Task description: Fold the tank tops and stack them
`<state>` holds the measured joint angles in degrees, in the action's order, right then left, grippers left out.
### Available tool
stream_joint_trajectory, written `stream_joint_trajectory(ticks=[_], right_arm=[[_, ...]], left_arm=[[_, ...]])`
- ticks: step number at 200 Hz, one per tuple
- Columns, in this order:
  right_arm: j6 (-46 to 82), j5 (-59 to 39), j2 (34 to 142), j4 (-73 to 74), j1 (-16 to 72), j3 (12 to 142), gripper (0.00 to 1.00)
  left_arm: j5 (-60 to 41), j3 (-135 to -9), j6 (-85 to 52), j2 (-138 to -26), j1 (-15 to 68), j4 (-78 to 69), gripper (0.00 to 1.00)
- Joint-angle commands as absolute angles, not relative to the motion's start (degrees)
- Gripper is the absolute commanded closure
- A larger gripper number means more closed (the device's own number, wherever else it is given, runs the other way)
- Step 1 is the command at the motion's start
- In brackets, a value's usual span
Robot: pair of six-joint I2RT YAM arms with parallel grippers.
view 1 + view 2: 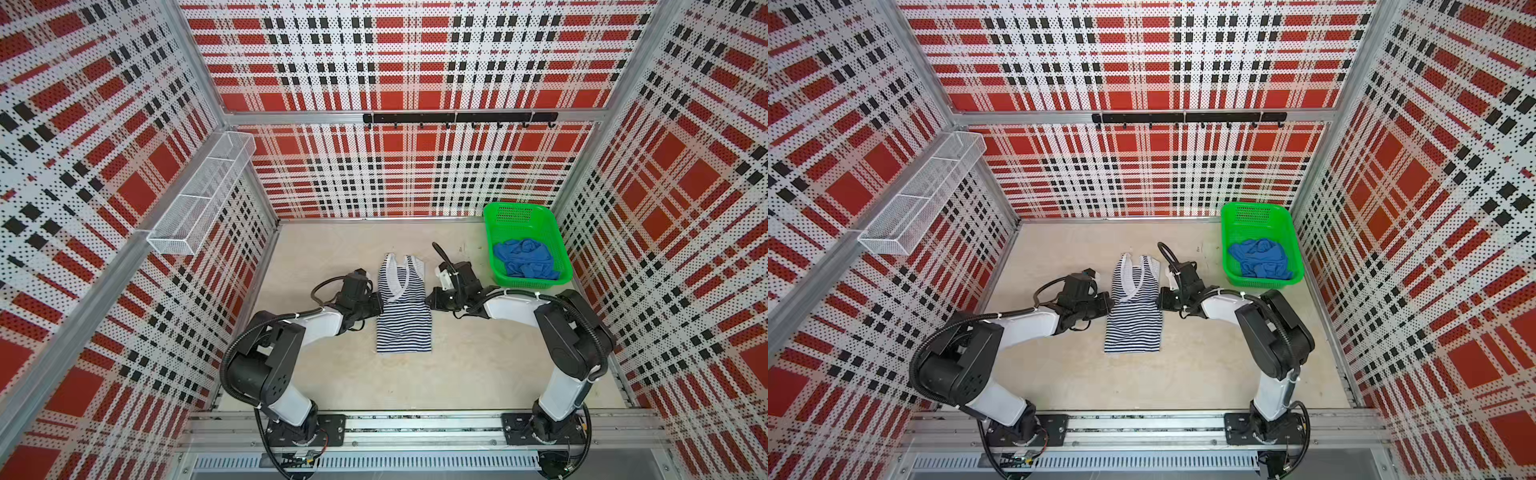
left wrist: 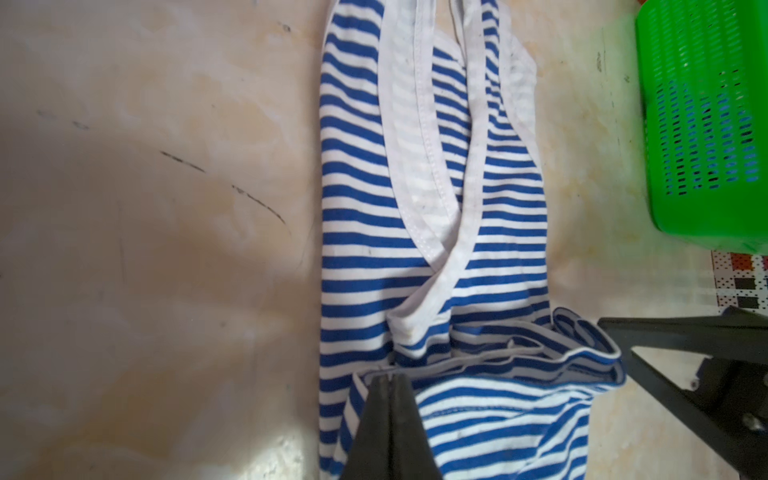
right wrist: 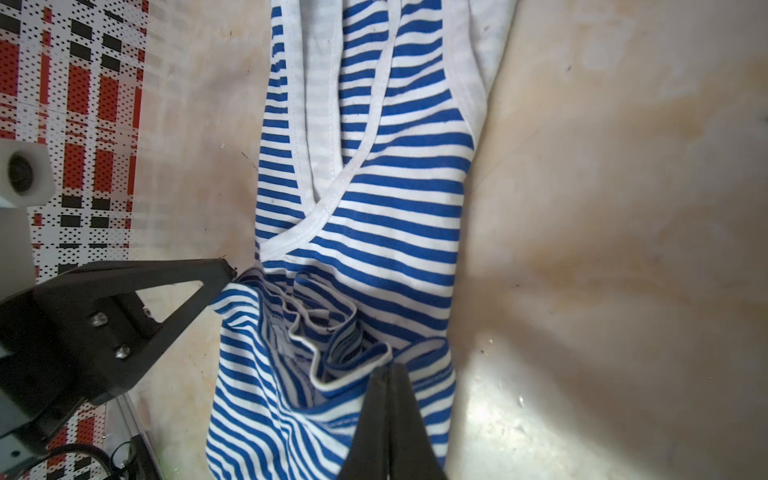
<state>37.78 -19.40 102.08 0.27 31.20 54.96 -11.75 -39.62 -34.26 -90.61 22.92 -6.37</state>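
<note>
The striped tank top lies lengthwise mid-table, its straps toward the back wall. My left gripper is shut on a hemmed edge at the top's left side. My right gripper is shut on the same edge at the right side. That edge sags in folds between them, across the middle of the striped cloth. The plain blue tank top lies crumpled in the basket.
The green mesh basket stands at the back right, close to the right arm. A white wire shelf hangs on the left wall and a black hook rail on the back wall.
</note>
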Motion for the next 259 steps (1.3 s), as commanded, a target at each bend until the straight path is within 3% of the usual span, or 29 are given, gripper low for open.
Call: stream_joint_trajectory(ticks=[1,12,19,28,46,57,83,122,149,164,210,259], right_arm=[[36.7,-17.9,97.8,-0.9,31.1,55.2,1.0],[36.2,-16.8,96.8,-1.7,31.1,55.1,1.0],[35.8,-16.3,96.7,-2.6,31.0,55.2,0.87],[35.4,-15.7,96.7,-3.5,31.0,55.2,0.7],[35.4,-15.8,97.4,-2.9,30.8,54.2,0.52],[35.5,-16.6,98.3,-1.8,30.7,54.0,0.45],[35.8,-18.5,102.0,-0.1,30.7,55.0,0.42],[36.8,-21.2,105.6,2.5,31.0,56.0,0.51],[36.5,-20.2,103.3,1.2,31.1,55.7,0.83],[35.8,-18.9,100.5,-0.4,31.2,55.4,0.93],[34.8,-18.0,95.4,-3.8,31.8,55.6,1.0],[33.3,-19.2,97.3,-1.2,31.9,58.1,1.0]], left_arm=[[-11.3,-40.4,-33.8,-87.6,23.0,-6.0,1.0],[-10.7,-40.6,-33.8,-87.2,22.9,-5.1,1.0],[-10.3,-40.8,-33.7,-87.2,22.8,-4.6,1.0],[-10.0,-40.9,-33.4,-87.6,22.7,-4.2,0.88],[-9.9,-40.5,-33.2,-88.7,22.7,-4.4,0.73],[-10.0,-40.0,-33.4,-89.4,22.7,-5.2,0.7],[-10.9,-39.6,-33.8,-91.4,22.7,-6.9,0.67],[-12.4,-39.9,-34.4,-94.1,23.3,-8.7,0.73],[-12.4,-40.4,-34.5,-92.9,23.8,-8.2,0.95],[-11.7,-40.5,-34.0,-91.3,24.1,-7.7,1.0],[-11.0,-41.0,-33.9,-87.1,24.7,-5.9,1.0],[-8.4,-41.7,-31.9,-84.8,22.3,-7.4,1.0]])
